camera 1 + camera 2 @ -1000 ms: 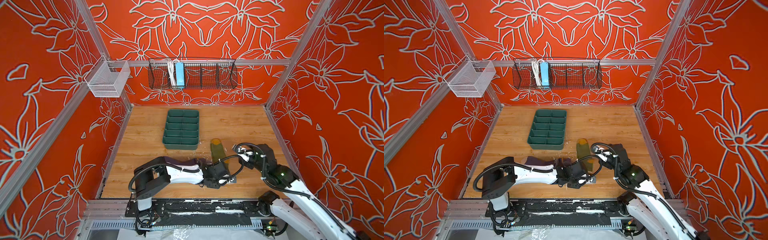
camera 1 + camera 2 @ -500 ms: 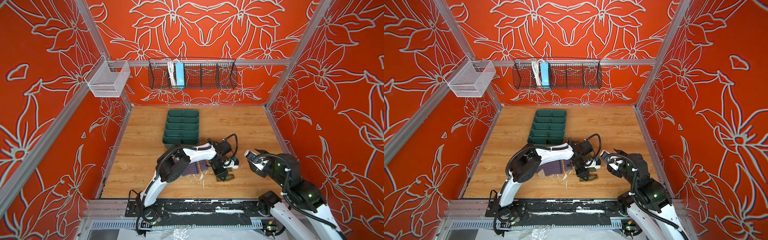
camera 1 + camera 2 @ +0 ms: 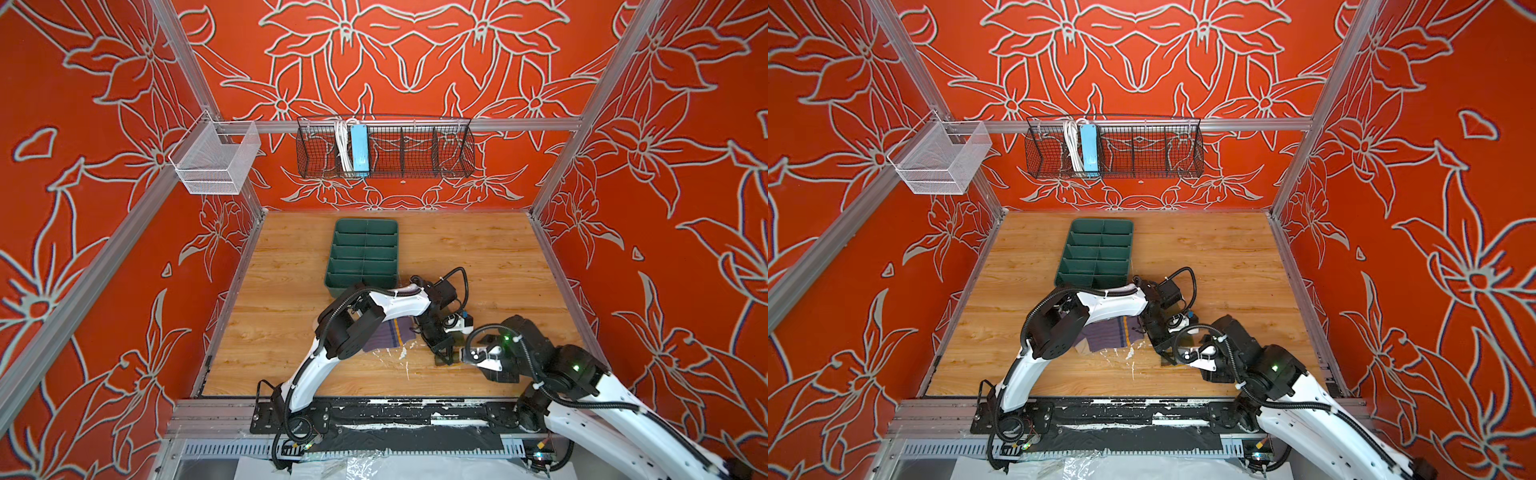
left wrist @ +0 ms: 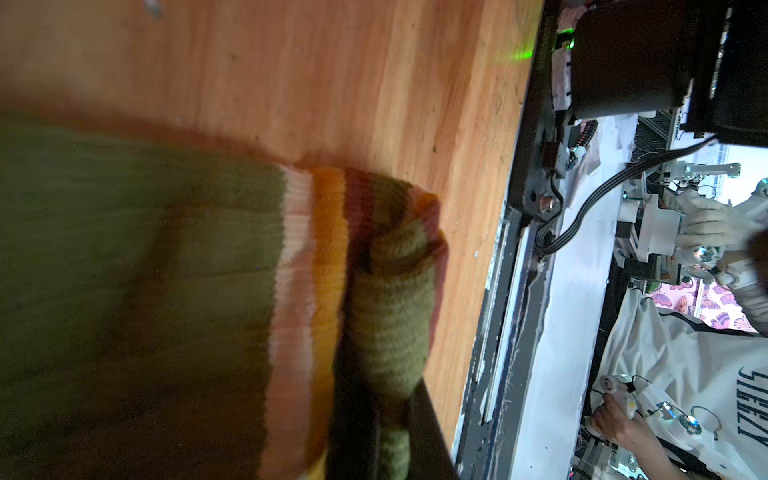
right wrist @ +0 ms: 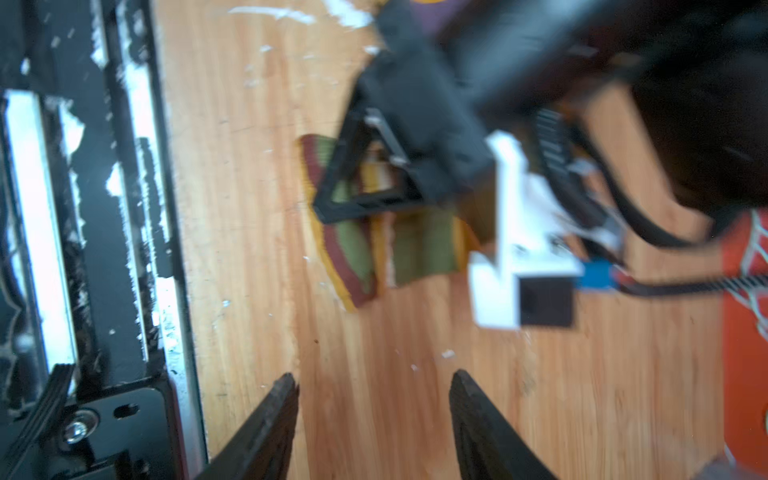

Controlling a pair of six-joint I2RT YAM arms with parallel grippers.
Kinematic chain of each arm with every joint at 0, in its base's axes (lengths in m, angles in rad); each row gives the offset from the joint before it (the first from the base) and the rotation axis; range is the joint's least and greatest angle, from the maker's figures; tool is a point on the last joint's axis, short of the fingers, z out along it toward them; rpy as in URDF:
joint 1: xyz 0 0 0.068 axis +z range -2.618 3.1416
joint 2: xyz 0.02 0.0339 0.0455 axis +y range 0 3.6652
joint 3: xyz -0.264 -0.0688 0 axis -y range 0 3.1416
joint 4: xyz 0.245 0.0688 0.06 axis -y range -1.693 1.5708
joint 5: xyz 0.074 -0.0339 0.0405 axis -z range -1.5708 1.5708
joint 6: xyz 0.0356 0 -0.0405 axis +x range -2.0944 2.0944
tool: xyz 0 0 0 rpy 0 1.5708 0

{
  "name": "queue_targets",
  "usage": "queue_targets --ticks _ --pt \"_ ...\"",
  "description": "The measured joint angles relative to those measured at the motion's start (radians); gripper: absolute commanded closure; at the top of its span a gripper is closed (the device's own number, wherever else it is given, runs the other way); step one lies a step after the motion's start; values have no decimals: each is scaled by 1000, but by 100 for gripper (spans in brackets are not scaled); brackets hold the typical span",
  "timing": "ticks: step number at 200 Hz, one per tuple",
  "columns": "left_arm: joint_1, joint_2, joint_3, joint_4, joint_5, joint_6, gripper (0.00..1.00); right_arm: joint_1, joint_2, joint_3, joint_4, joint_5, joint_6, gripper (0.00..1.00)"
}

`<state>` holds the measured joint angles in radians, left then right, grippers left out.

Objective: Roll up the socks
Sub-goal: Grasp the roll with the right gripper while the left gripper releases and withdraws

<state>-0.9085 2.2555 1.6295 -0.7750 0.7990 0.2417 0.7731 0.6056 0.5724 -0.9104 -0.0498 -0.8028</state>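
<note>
- Pinching the striped cuff of the olive green sock (image 4: 174, 266), the left gripper (image 3: 444, 354) is clamped tight on the fabric, low over the wooden table (image 3: 286, 332) near its front edge.
- Just beside it hovers the right gripper (image 5: 374, 382), jaws parted and empty, pointed toward the sock.
- The olive green sock lies on the boards under the left gripper with its cuff bunched; the roll looks barely begun. The purple sock (image 3: 1104, 334) lies spread out beneath the left arm's elbow and appears not yet rolled.
- The likeliest trouble is a collision: the two grippers are crowded over one small patch of cloth, and a careless advance by the right one could strike the left fingers or wrist camera.
- A thin pinch on loose knit could also slip, letting the cuff spring flat, and dragging the sock could carry it onto the front rail (image 3: 415, 409) close by.
- Open boards stretch behind and to the right, while the dark green divided tray (image 3: 360, 286) stands well back. The left arm's elbow, hanging over the purple sock, could snag it.
</note>
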Motion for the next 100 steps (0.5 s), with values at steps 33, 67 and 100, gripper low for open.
queue_targets --ticks 33,67,100 --pt "3 10 7 -2 18 -8 100 87 126 -74 116 68 -1 39" --pt "5 13 7 -2 26 -8 100 91 257 -92 240 109 -13 39" --pt "5 14 7 -2 29 -8 100 91 386 -97 350 121 -29 45"
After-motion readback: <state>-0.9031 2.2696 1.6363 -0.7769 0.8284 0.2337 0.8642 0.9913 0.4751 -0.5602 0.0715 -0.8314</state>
